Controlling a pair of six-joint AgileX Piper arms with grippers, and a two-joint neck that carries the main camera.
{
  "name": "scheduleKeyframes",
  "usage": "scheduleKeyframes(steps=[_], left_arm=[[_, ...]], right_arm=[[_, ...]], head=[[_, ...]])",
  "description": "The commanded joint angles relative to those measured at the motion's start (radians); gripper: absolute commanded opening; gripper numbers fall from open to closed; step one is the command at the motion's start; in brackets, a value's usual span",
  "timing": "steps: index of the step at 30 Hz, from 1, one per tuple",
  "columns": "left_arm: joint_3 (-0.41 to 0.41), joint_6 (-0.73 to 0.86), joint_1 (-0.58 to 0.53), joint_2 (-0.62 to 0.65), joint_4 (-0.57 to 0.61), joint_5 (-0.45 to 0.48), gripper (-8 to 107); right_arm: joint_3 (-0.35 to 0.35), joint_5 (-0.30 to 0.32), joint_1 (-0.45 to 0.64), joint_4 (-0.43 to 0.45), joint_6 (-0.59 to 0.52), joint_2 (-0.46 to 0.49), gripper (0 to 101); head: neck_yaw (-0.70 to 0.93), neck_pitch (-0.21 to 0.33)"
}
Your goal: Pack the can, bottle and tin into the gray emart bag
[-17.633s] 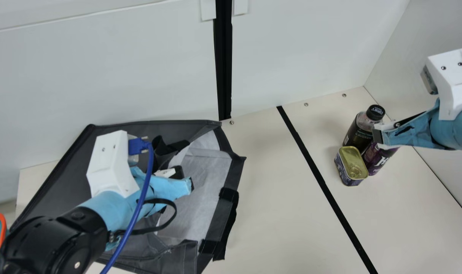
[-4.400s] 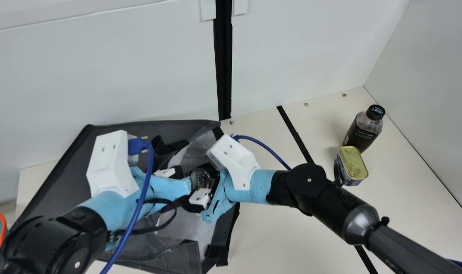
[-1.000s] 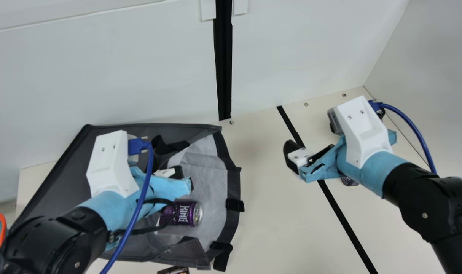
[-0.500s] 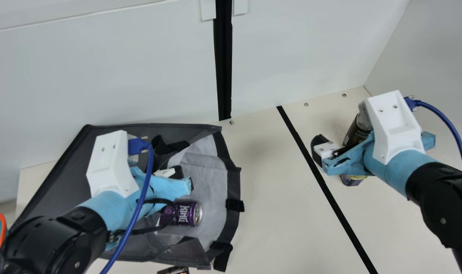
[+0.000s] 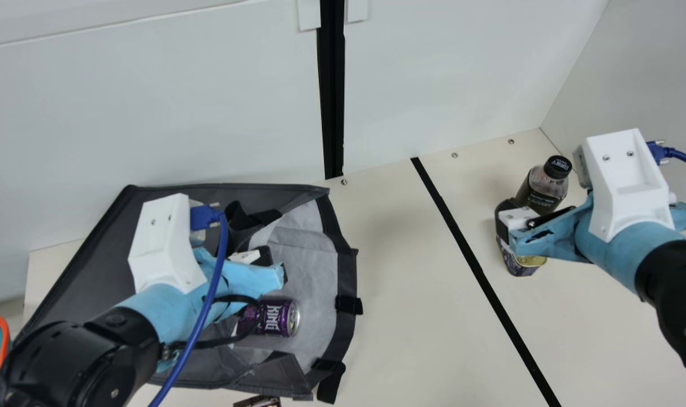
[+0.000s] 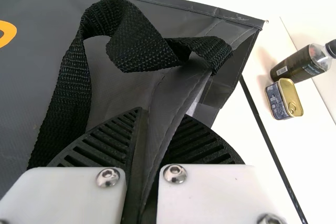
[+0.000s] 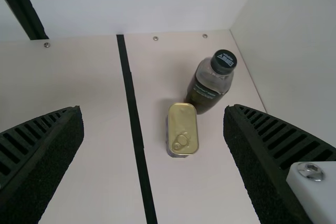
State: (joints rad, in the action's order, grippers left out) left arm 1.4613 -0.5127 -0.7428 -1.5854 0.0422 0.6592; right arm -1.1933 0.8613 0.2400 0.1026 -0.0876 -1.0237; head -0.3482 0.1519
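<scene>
Observed right gripper (image 5: 518, 220) moved past black stripe (image 5: 460, 241) to near bottle (image 5: 546, 183) and tin (image 5: 522, 265), with jaws wide. Found left gripper (image 5: 255, 257) clamped on gray emart bag (image 5: 346, 265), with can (image 5: 275, 317) lying inside.

Purple can (image 5: 275, 317) lies sideways in the gray bag (image 5: 94, 271); dark bottle (image 5: 546, 183) and gold-lidded tin (image 7: 182, 124) stand upright, side by side, on the counter (image 5: 422, 316).
</scene>
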Motion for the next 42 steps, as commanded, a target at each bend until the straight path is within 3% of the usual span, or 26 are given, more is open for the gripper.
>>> scheduleKeyframes(steps=[1, 24, 42], left_arm=[[0.000, 0.000, 0.000, 0.000, 0.000, 0.000, 10], [0.000, 0.000, 0.000, 0.000, 0.000, 0.000, 10], [0.000, 0.000, 0.000, 0.000, 0.000, 0.000, 10]], right_arm=[[-0.008, 0.014, 0.004, 0.013, 0.004, 0.000, 91], [-0.090, 0.165, 0.074, 0.080, -0.015, 0.024, 91], [-0.108, 0.214, 0.116, 0.058, -0.044, 0.033, 91]], head=[[-0.001, 0.023], [-0.001, 0.023], [-0.001, 0.023]])
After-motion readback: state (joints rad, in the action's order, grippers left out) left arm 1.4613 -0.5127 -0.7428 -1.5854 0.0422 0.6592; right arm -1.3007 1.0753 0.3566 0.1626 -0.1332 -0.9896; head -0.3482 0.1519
